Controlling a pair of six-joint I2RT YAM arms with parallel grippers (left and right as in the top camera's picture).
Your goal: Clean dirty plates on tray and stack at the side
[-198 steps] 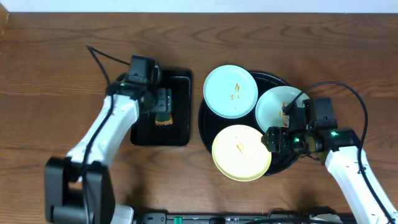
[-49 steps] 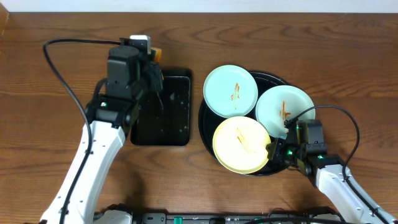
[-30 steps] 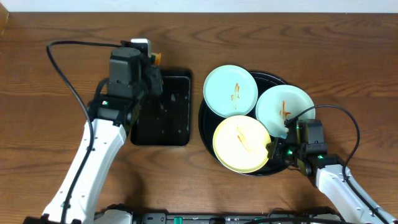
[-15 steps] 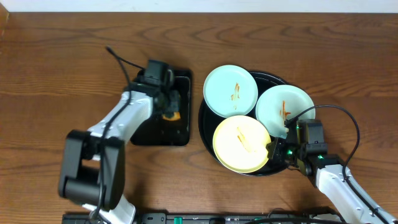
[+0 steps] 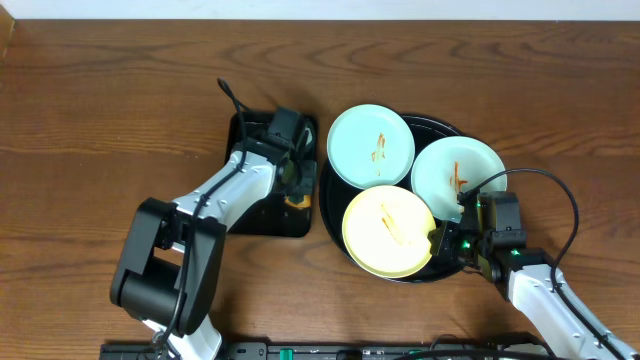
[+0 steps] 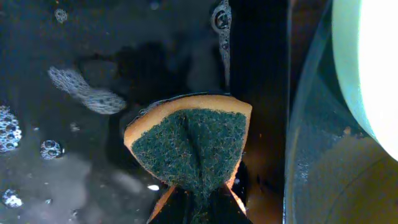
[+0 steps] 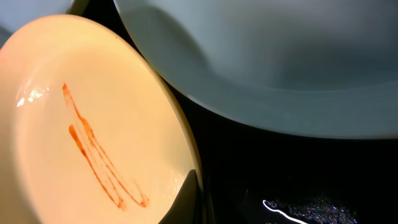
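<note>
Clamped on a sponge [image 6: 189, 146], the left gripper [image 6: 198, 208] pinches it so that the orange body folds around its dark green scouring face. It is just inside the right edge of the rectangular black tray [image 5: 270, 222], where suds [image 6: 87, 96] lie on the wet floor, just beside the round black tray [image 5: 432, 127]. On the far side, the right gripper [image 5: 441, 241] sits at the right rim of the yellow plate [image 5: 385, 230], nipping that rim; two dark fingertips show in its wrist view, one on each side of the edge. All three plates lie on the round tray: the yellow one at the near side, one blue-green plate [image 5: 370, 145] overhanging the tray's left rim, and the other blue-green plate [image 5: 455, 170] at the right. Each carries thin orange-red streaks
</note>
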